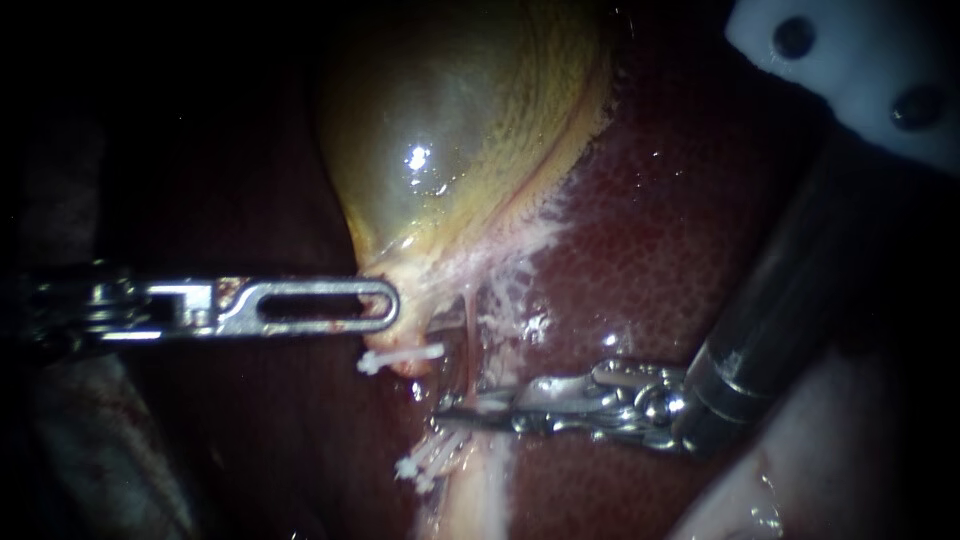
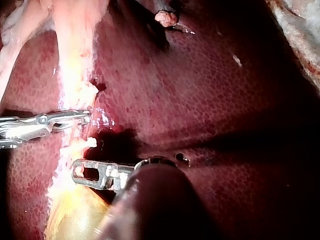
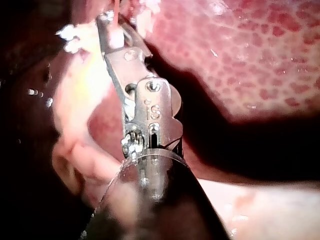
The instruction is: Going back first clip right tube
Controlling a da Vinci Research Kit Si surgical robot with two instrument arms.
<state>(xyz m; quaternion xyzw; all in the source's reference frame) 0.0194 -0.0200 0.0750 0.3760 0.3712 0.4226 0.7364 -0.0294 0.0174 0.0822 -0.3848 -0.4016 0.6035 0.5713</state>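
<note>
The yellow-green gallbladder [image 1: 450, 130] lies on the dark red liver [image 1: 650, 250]. My left instrument [image 1: 392, 305] reaches its neck with slotted jaws shut on the tissue there; it also shows in the left wrist view [image 2: 77, 171]. A thin reddish tube [image 1: 470, 330] runs down from the neck. My right instrument [image 1: 448, 410] points left at that tube, its jaws slightly open around it [image 3: 107, 20]. One white clip [image 1: 400, 357] crosses the tissue just under the neck. Two more white clips sit lower on the pale stalk [image 1: 480, 490].
A white plastic part with two dark holes [image 1: 850, 70] fills the upper right corner above the right shaft [image 1: 780, 300]. Pale tissue [image 1: 780, 480] lies at the lower right. The far left is dark.
</note>
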